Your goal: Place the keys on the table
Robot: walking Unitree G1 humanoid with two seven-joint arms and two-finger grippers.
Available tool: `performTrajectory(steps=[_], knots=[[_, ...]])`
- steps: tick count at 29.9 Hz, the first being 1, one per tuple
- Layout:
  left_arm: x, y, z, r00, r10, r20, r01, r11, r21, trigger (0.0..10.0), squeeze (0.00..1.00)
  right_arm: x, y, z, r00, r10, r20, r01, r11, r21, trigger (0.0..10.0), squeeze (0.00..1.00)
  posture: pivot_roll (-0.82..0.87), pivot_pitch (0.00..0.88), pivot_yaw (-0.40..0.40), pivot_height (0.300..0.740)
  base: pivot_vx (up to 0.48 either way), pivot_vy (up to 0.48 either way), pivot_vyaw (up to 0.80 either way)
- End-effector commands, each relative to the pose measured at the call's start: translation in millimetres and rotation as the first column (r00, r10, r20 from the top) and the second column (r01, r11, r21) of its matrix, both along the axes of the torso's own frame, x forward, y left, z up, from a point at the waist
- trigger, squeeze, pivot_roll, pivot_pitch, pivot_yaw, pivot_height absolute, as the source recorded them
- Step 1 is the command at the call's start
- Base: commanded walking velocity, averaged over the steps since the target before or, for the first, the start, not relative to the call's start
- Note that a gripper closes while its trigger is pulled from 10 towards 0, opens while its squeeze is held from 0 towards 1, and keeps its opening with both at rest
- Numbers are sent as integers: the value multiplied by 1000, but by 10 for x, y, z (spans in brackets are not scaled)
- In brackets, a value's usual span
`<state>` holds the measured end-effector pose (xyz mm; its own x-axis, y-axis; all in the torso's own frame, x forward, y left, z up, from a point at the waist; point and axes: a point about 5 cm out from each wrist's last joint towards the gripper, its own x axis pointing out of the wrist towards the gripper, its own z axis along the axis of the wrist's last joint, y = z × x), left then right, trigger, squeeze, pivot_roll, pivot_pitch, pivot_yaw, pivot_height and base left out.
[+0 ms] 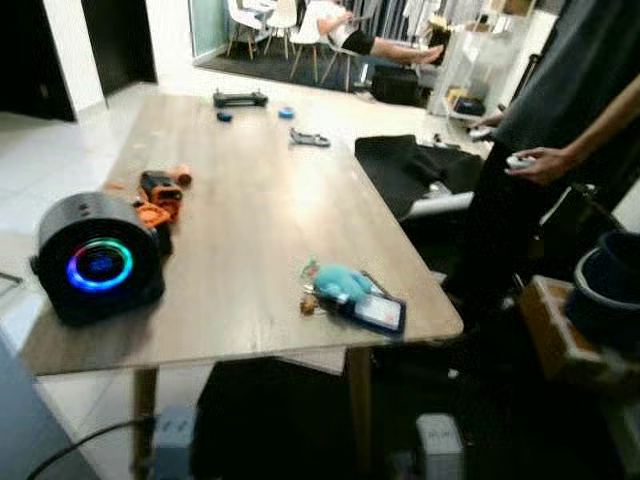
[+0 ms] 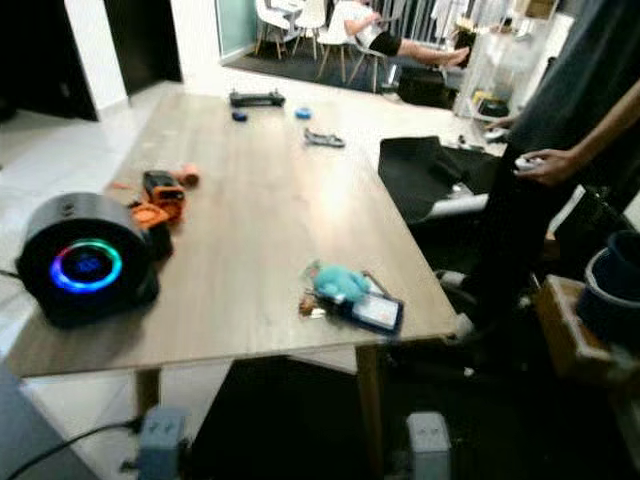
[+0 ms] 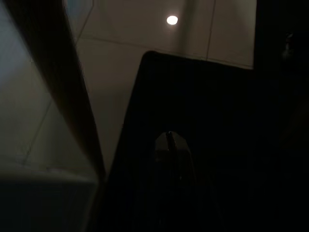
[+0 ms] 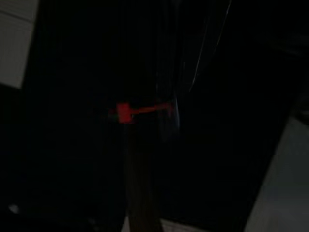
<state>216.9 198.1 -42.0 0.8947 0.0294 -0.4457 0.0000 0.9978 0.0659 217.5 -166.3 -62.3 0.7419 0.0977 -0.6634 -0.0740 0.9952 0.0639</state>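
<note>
The keys (image 1: 352, 296) lie on the desk (image 1: 250, 230) near its front right corner: a teal plush charm, a dark card holder, some small metal bits. The bunch looks light and floppy, so the soft plush is probably the easiest spot to pinch. Both wrist views are too dark to tell how the fingers stand or where the keys sit relative to them. A round speaker (image 1: 95, 258) sits well to the left.
</note>
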Motion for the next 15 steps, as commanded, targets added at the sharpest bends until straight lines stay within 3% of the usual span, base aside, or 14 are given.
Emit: performTrajectory(steps=[1,15], knots=[[-19,-53,-24,1000,-5,-11,5,1000,-12,10000,0,-77,-120,-39,999,-21,-27,20,999,-26,10000,0,98,33,-83,740,0,0,0],[-37,-23,-27,1000,-11,-13,11,1000,-12,10000,0,-64,-97,-32,1000,-17,-23,17,1000,-17,10000,0,104,37,-81,740,0,0,0]])
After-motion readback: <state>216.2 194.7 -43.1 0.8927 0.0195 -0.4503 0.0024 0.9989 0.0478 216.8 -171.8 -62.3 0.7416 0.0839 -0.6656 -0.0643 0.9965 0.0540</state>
